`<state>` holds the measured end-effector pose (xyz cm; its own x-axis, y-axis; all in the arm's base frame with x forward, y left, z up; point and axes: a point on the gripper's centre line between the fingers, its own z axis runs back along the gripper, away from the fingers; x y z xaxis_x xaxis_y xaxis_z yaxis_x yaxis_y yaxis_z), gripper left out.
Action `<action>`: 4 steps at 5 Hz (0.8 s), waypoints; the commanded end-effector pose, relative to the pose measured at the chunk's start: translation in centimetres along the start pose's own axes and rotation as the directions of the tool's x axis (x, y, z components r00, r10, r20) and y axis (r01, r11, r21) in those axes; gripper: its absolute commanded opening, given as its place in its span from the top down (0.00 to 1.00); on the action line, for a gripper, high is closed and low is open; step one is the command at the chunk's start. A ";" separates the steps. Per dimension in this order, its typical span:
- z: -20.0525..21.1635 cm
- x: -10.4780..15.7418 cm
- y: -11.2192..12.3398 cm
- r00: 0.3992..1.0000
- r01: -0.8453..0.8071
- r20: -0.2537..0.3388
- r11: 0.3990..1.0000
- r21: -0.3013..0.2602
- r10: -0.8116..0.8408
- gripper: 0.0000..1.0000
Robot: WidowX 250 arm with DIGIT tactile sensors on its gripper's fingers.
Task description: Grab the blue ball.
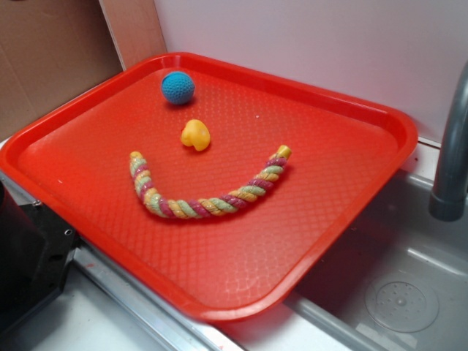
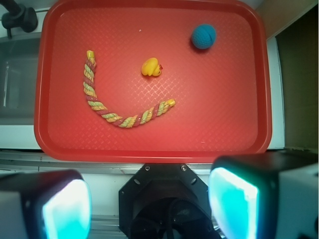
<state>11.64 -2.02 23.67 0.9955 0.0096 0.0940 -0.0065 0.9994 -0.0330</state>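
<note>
A red tray [image 1: 351, 219] is shown beside a sink [image 1: 409, 292]; on it lie a braided rope toy [image 2: 107, 115], a yellow duck toy [image 2: 151, 67] and the blue ball [image 2: 203, 36], the last set near a far corner, apart from the rest. The tool [image 2: 149, 199] is held open, well short of the ball. The ball is judged light, soft and compressible; a grip across its middle is advised.

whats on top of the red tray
On the red tray: the blue ball, a yellow toy and a curved striped rope. Whatever lies beneath the tray is covered.
</note>
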 end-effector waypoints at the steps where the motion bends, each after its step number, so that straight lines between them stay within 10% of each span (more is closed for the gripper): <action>1: 0.0 0.0 0.0 1.000 0.000 0.000 1.000 0.000 0.000 0.00; 4: -3.3 4.3 3.2 0.866 -0.457 0.168 0.882 -0.116 0.470 0.00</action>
<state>16.03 0.73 19.91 0.8539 0.4758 0.2110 -0.4454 0.8777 -0.1768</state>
